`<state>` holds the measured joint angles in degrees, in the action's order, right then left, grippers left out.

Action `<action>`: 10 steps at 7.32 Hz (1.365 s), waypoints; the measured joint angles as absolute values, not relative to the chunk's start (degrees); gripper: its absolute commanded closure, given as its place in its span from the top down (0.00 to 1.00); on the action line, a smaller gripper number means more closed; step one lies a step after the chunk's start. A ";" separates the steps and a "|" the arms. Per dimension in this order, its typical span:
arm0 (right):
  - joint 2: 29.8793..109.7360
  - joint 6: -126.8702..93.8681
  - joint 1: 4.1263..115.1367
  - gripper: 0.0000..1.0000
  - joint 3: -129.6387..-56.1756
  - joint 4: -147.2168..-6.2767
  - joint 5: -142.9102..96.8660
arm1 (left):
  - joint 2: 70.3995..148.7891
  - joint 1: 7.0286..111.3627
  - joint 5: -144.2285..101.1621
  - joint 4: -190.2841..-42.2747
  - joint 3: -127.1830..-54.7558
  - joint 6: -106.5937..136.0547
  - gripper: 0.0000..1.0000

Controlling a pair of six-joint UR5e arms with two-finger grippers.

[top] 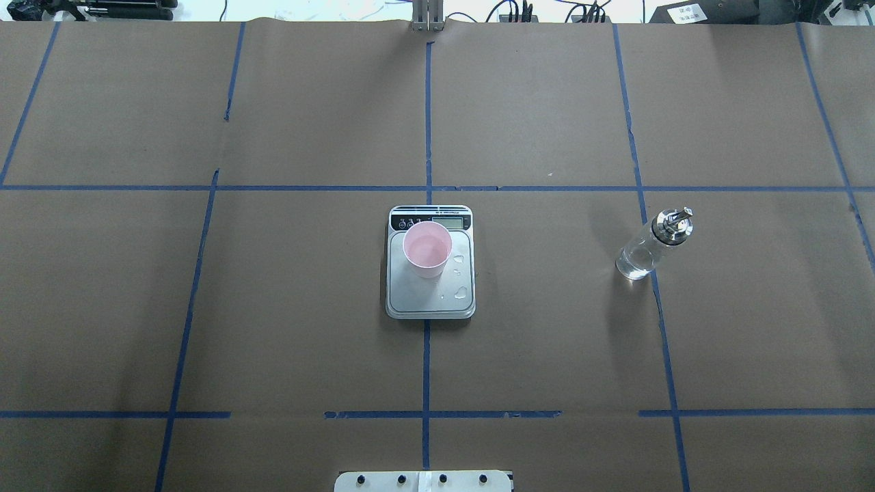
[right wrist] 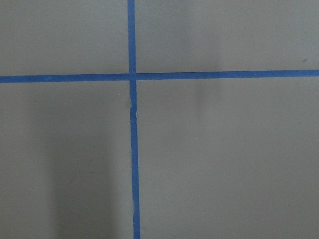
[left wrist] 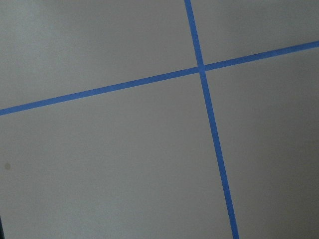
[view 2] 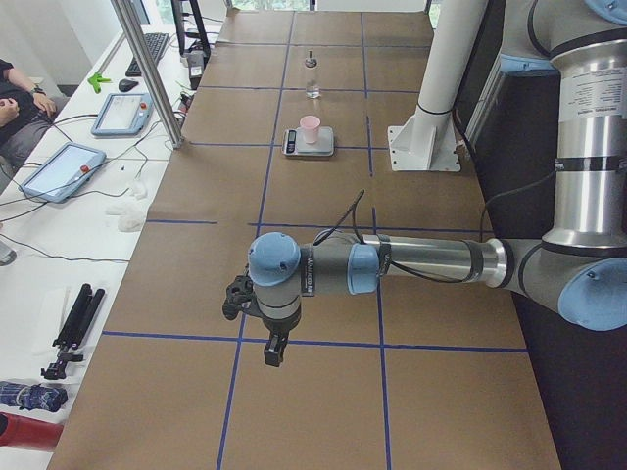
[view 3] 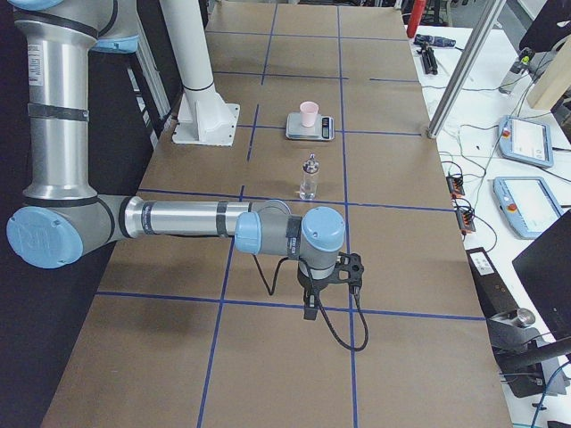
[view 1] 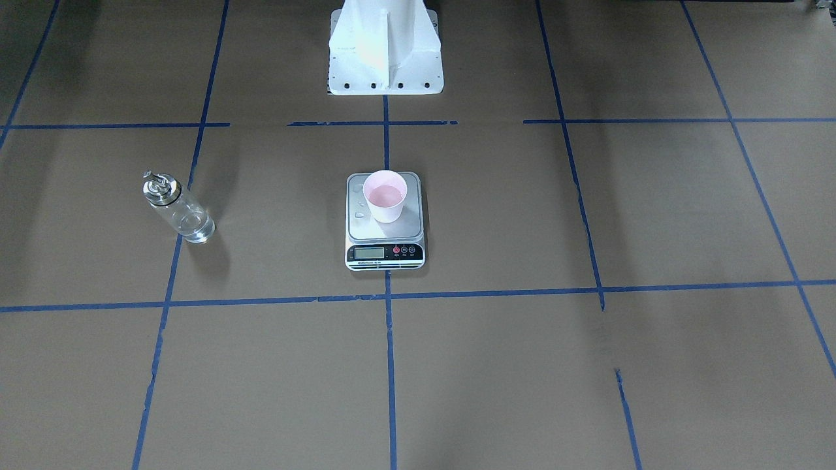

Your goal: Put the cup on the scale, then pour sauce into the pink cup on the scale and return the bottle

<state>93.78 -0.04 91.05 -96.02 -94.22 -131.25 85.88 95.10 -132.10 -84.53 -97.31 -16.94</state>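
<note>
The pale pink cup [view 1: 385,196] stands on the silver scale [view 1: 366,225] at the table's middle, with clear liquid in it. It also shows in the overhead view [top: 427,248] on the scale [top: 431,301], with a few droplets on the platform beside it. The clear glass bottle [top: 653,244] with its metal spout stands upright on the table on my right side [view 1: 177,209], apart from both arms. My left gripper [view 2: 272,348] and right gripper [view 3: 310,308] hang over bare table far from these things; I cannot tell whether they are open or shut.
The white robot base [view 1: 385,46] is at the table's near edge behind the scale. Blue tape lines grid the brown paper [left wrist: 201,67] [right wrist: 132,77]. Side tables hold tablets [view 2: 122,113] [view 3: 526,143], and a metal post [view 2: 147,69] stands by the edge.
</note>
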 measured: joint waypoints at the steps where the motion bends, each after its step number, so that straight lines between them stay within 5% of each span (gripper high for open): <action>1: 93.78 -0.07 90.90 1.00 -95.99 -94.22 -131.23 | 85.87 95.10 -132.10 -84.54 -97.31 -16.95 1.00; 10: 93.96 0.14 89.27 1.00 -95.87 -94.28 -131.19 | 85.62 95.10 -132.10 -84.46 -97.22 -16.87 1.00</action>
